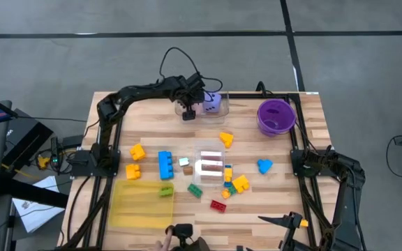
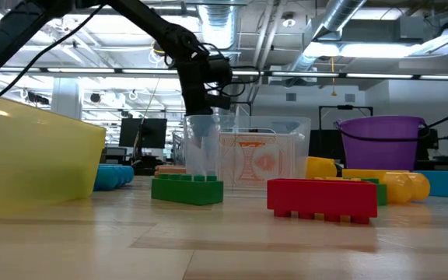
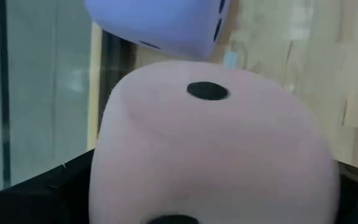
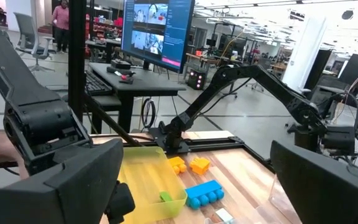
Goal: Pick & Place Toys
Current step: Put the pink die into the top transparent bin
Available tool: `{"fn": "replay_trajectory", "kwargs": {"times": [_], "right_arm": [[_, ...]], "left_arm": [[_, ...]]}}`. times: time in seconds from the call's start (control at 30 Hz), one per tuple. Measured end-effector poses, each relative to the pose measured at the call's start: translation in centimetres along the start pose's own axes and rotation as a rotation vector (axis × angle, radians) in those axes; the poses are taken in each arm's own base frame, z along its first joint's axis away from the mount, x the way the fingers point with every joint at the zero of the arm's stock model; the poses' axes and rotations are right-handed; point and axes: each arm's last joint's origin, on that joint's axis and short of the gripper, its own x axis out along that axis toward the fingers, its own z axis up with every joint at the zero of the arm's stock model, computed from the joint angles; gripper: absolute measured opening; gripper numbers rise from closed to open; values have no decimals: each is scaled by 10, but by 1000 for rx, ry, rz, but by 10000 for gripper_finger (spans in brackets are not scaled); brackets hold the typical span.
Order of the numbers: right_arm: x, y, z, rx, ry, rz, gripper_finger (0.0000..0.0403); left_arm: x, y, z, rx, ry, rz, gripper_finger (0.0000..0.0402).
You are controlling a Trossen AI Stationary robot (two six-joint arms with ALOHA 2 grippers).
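At the table's far edge a clear box holds a purple dotted die. My left gripper points steeply down into that box, open. A pink die sits between its fingers, with the purple die just beyond. Other toys lie loose mid-table: a blue brick, yellow bricks, a red brick and a blue shape. My right gripper waits raised at the near right, open, with nothing between its fingers. My left gripper has one finger on each side of the pink die, coming from above and slanting down. The die fills the gap between them. I cannot tell whether the fingers touch its sides.
A purple bowl stands at the far right. A yellow see-through tray lies at the near left with a green brick at its edge. A second clear box is mid-table. A person's hand is at the near edge.
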Motion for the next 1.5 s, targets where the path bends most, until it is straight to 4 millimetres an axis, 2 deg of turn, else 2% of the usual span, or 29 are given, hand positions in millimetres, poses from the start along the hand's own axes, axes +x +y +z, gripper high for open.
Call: {"fn": "replay_trajectory", "kwargs": {"times": [0.5, 0.83, 1.23, 1.5], "right_arm": [[0, 0, 0, 5, 1, 2, 400], [0, 1, 0, 12, 16, 20, 400], [0, 1, 0, 12, 16, 21, 400], [0, 1, 0, 11, 16, 21, 400]], "left_arm": [[-38, 6, -1, -7, -79, 9, 400], [-38, 4, -3, -19, -59, -5, 400], [-36, 9, -14, -87, -31, -106, 400], [-31, 10, -12, -84, -29, -79, 400]]}}
